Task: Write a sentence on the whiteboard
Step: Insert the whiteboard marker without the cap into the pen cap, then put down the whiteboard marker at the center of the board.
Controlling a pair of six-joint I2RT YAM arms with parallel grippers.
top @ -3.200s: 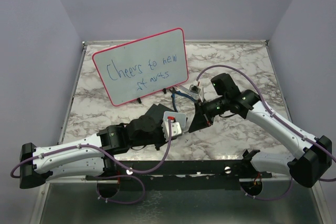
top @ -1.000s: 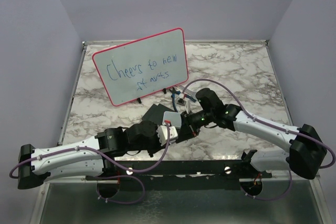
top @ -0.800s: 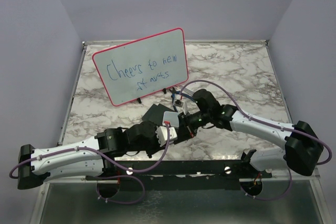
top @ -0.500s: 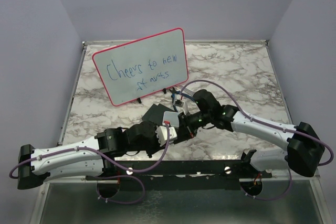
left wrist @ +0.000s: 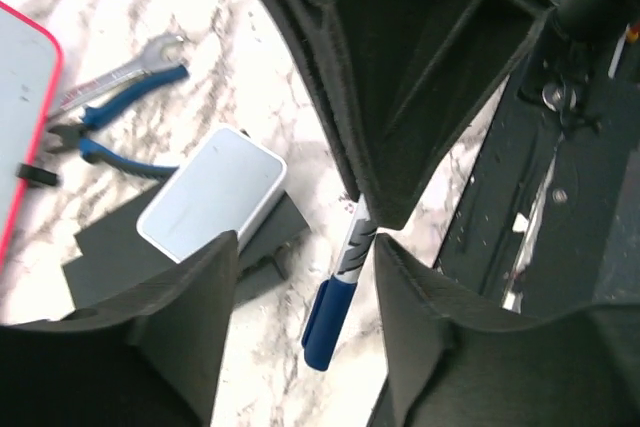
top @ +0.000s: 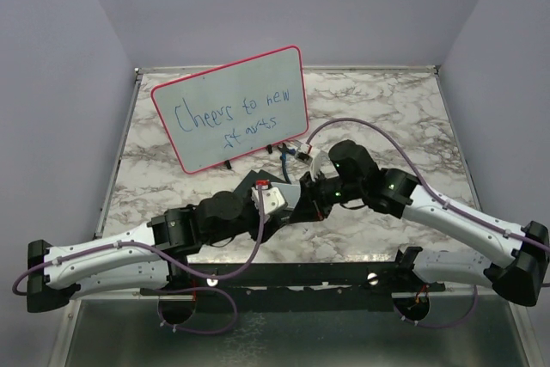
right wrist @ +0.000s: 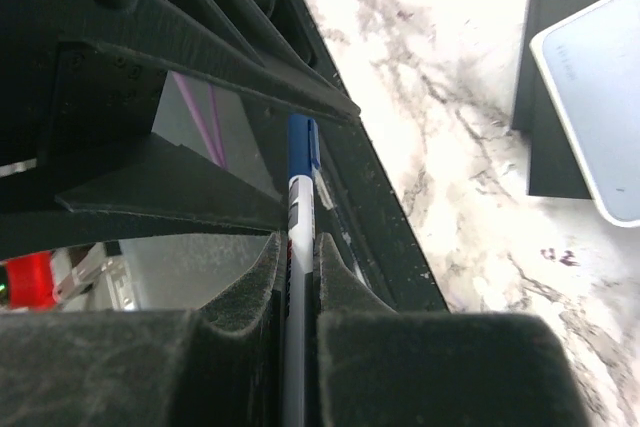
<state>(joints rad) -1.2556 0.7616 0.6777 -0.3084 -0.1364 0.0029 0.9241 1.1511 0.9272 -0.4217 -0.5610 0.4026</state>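
The whiteboard [top: 230, 109] stands tilted at the back left on small black feet; its pink-framed edge [left wrist: 22, 97] also shows in the left wrist view. The sentence [top: 230, 119], in blue marker on two lines, reads "Cheers to new starts". My right gripper [right wrist: 298, 244] is shut on a white marker [right wrist: 298, 209] with a blue cap [left wrist: 333, 309]. My left gripper [left wrist: 305, 247] is open. The cap hangs between its fingers [left wrist: 180, 307] without touching them. In the top view both grippers meet mid-table, left [top: 296, 204] and right [top: 313, 198].
A dark eraser block with a grey-white pad [left wrist: 210, 192] lies on the marble just beyond the grippers, also seen in the right wrist view [right wrist: 595, 97]. Blue-handled pliers [left wrist: 120, 117] lie by the board's foot. The black rail [top: 344, 277] runs along the table's near edge.
My left gripper has gone from shut to open around the marker's cap and moved slightly up the table. The right gripper keeps its hold on the marker and has moved a little to the left.
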